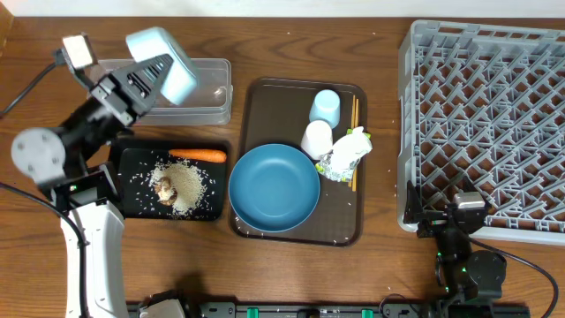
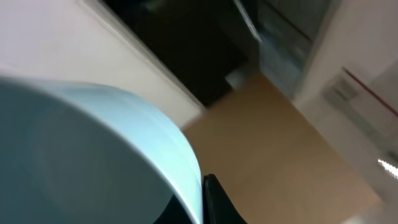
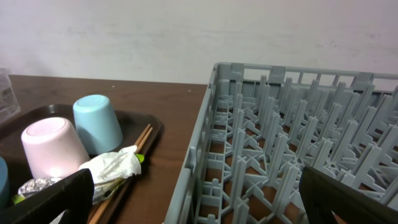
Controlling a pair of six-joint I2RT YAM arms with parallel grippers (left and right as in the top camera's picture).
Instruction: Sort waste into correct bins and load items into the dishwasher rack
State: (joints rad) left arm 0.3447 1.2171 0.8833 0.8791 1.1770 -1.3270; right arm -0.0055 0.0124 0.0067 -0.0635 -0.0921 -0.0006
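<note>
Pale-blue small bowl [image 1: 168, 57] up off table, tilted, over near end of tub [image 1: 207, 88]. Clamped at rim by left gripper [image 1: 146, 75], jaws clenched on it. Fills left wrist view [image 2: 93, 155], rest blurred.

Below tub: black tray [image 1: 128, 199] with carrot [image 1: 199, 155] along far edge, rice [image 1: 190, 181] scattered mid-tray, lump [image 1: 164, 187] on the rice.

Right of both: brown tray [image 1: 340, 231]. Big bowl [image 1: 274, 187] upright in near half. White cup [image 1: 317, 139] and blue cup [image 1: 326, 106] upside down, touching, in far half. Wrapper [image 1: 342, 157] just beside white cup, lying over chopsticks [image 1: 355, 110] along right rim.

Far right: rack [image 1: 485, 115] on table [image 1: 380, 53], apart from brown tray.

Right gripper [image 1: 452, 214] at rack's near-left corner, jaws spread wide, grasping nothing.
</note>
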